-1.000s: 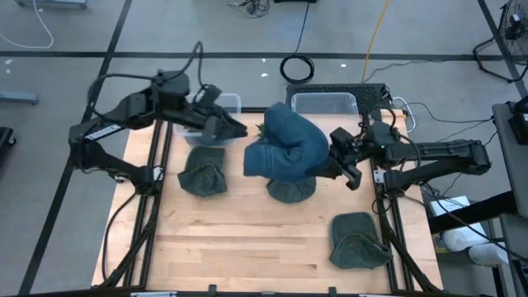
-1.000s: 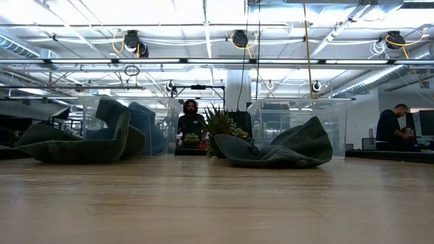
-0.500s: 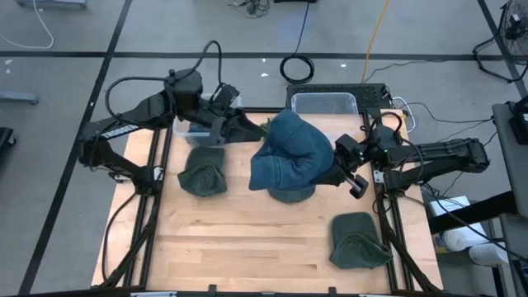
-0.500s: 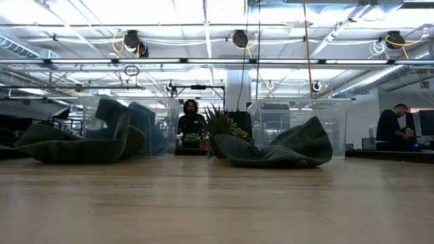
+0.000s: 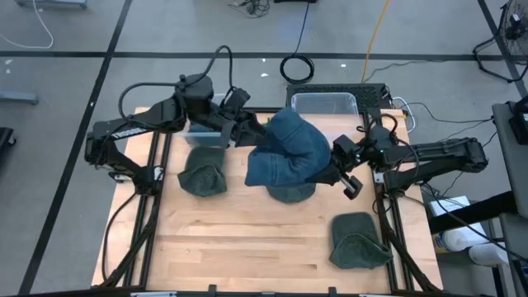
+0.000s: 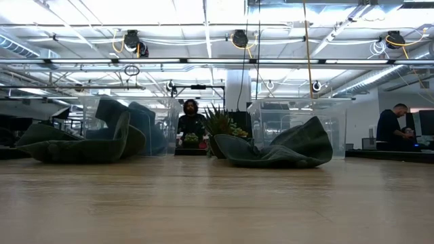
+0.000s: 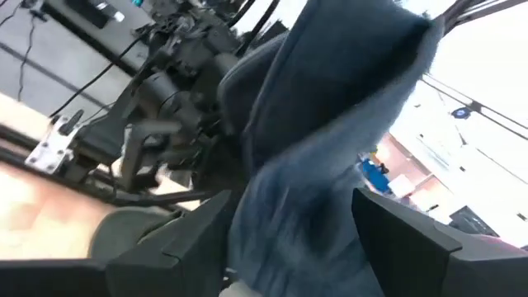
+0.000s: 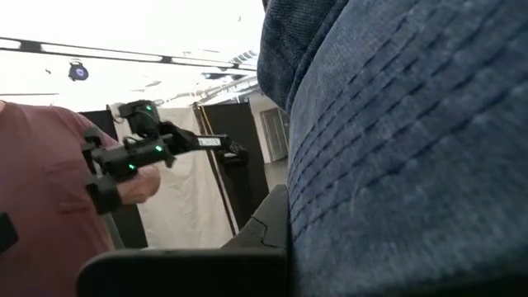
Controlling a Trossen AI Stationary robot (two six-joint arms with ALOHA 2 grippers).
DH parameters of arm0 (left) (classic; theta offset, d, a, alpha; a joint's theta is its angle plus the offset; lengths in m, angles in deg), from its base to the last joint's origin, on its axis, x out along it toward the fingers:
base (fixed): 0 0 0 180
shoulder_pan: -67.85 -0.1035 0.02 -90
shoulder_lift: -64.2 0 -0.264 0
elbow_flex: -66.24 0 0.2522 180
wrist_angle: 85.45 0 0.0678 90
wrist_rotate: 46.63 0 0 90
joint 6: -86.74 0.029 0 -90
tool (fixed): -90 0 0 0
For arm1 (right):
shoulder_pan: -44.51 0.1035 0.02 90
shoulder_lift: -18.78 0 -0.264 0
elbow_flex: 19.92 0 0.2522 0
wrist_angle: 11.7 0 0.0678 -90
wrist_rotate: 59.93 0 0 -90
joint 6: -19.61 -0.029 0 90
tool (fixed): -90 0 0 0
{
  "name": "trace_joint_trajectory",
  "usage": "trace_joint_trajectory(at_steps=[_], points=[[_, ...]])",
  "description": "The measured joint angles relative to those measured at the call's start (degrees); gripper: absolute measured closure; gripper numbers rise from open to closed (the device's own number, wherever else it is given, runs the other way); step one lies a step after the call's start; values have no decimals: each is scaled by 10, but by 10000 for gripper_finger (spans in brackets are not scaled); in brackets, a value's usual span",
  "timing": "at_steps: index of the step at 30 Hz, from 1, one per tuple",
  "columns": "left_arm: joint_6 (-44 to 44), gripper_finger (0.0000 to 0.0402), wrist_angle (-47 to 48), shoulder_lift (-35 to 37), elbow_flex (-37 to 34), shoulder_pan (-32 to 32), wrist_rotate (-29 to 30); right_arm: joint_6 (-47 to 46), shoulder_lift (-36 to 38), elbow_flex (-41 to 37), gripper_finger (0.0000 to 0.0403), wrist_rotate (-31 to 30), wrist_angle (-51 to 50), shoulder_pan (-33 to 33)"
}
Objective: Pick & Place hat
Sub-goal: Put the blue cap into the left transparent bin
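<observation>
I've got the blue hat [image 5: 289, 153] up off the bench [image 5: 247, 239], hanging over the back middle, right above a dark green hat [image 5: 290, 192] that lies under it. My right pincer [image 5: 340, 170] is clamped shut on the blue hat's right side. My left pincer [image 5: 252, 134] is at its left edge, fingers [image 7: 177, 239] spread wide with the cloth between them in the left wrist view; I can't tell if they touch it. Two more green hats sit around: one [image 5: 203, 177] to the left, one [image 5: 358, 241] at the near right corner. Two clear bins [image 5: 323, 102] stand at the back edge, the left one [image 5: 206, 132] mostly hidden under my left arm. The blue hat looks like soft ribbed fabric, slumped and folded, crown bulging upward. In the low view, people [image 6: 192, 122] stand in the room behind.
</observation>
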Motion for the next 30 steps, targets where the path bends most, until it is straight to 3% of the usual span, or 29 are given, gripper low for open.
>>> trace_joint_trajectory(at_steps=[2, 7, 13, 20, 30], points=[[0, 149, -21, -4, 0, 2, -5, 0, -7, 0, 403, 1, -2, -3], [-32, 156, -62, -8, 0, 4, -82, -1, -19, 0, 403, 1, -9, -15], [-93, 191, -127, -4, 0, 4, -133, -15, -19, 0, 403, 1, -53, -35], [-157, 233, -160, 3, 1, 3, -171, -17, -19, 0, 403, -3, -50, -41], [-193, 259, -158, 3, 0, -3, -194, -17, -14, 0, 403, -60, -46, -41]])
